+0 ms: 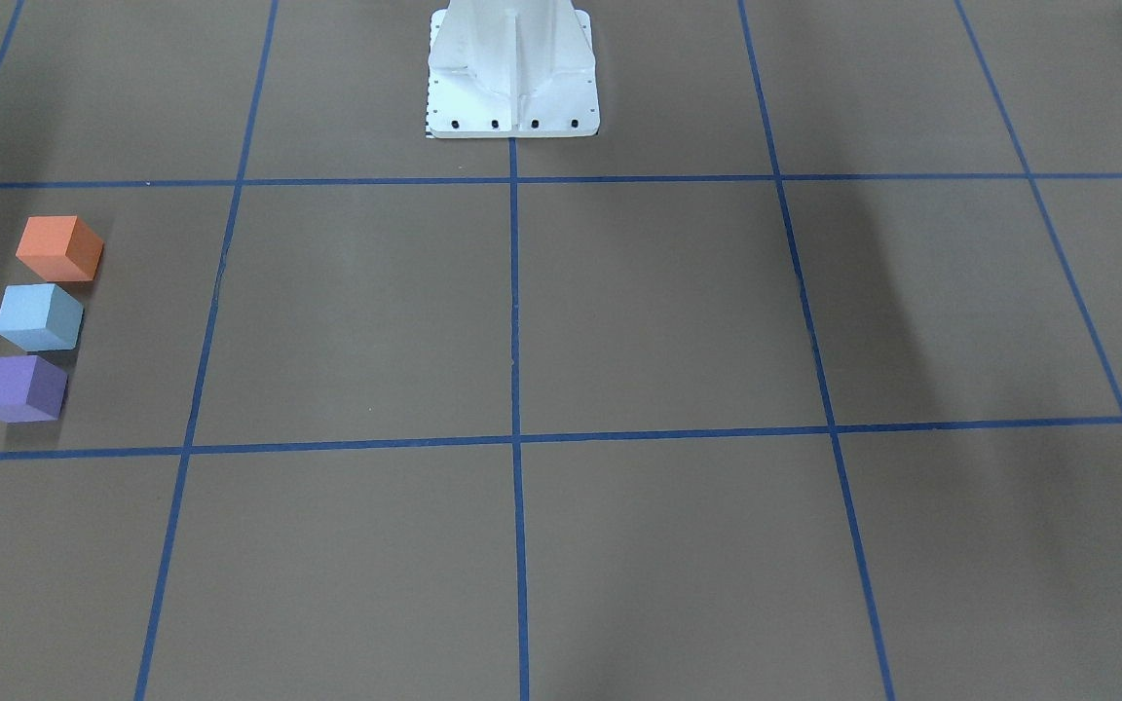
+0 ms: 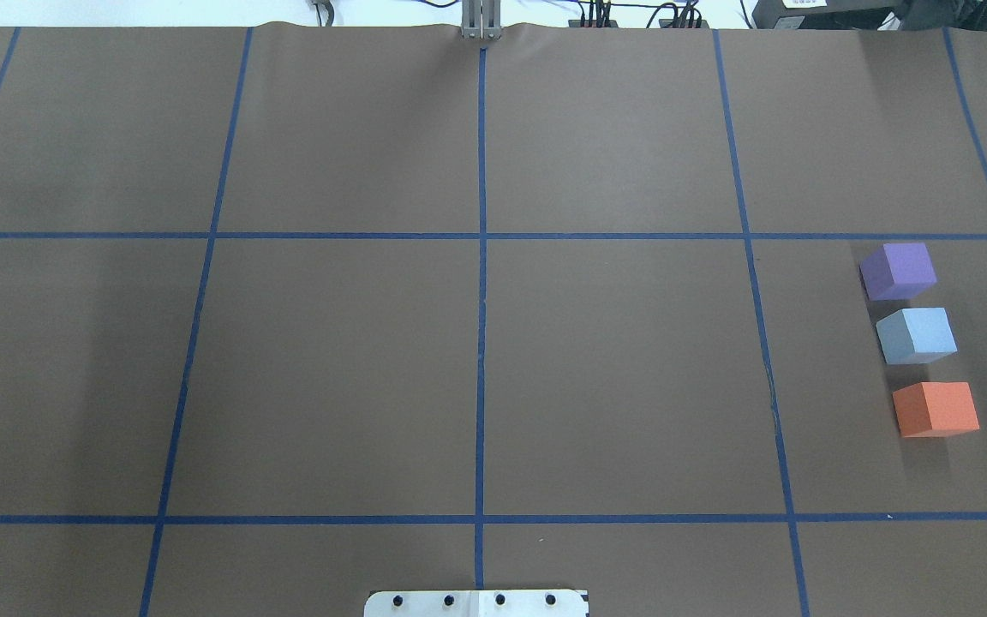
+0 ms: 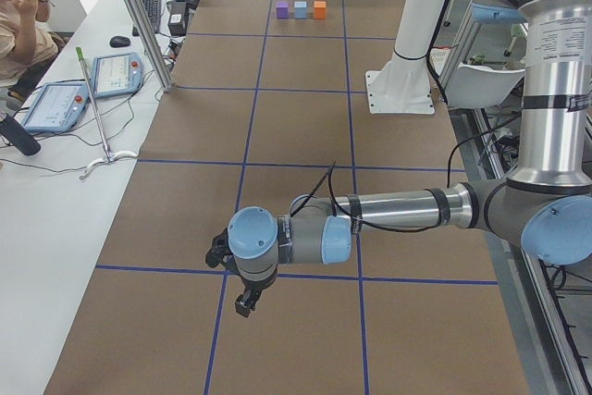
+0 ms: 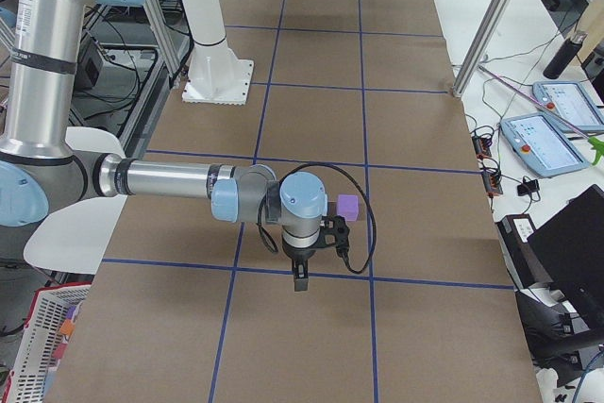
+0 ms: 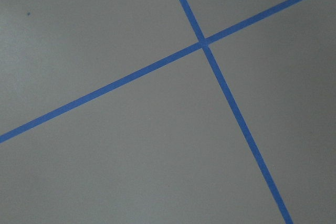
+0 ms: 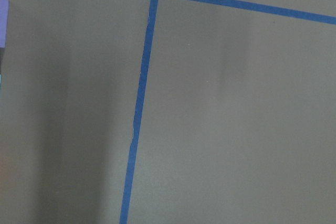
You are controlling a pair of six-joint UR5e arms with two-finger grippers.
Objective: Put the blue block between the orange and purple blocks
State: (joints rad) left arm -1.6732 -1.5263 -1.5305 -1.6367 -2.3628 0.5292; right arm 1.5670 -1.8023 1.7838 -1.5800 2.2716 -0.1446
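The blue block (image 2: pixel 916 335) stands in a row between the purple block (image 2: pixel 898 270) and the orange block (image 2: pixel 936 409), with small gaps, on the robot's right side of the table. The same row shows in the front-facing view: orange block (image 1: pixel 59 248), blue block (image 1: pixel 38 316), purple block (image 1: pixel 19 387). The left gripper (image 3: pixel 245 302) shows only in the exterior left view, far from the blocks; it is open. The right gripper (image 4: pixel 300 280) shows only in the exterior right view, next to the purple block (image 4: pixel 348 207); it is open too.
The white robot pedestal (image 1: pixel 512 73) stands at the robot's edge of the table, and blue tape lines (image 2: pixel 481 257) grid the brown surface. An operator (image 3: pixel 18 16) and tablets (image 3: pixel 116 73) are at a side bench.
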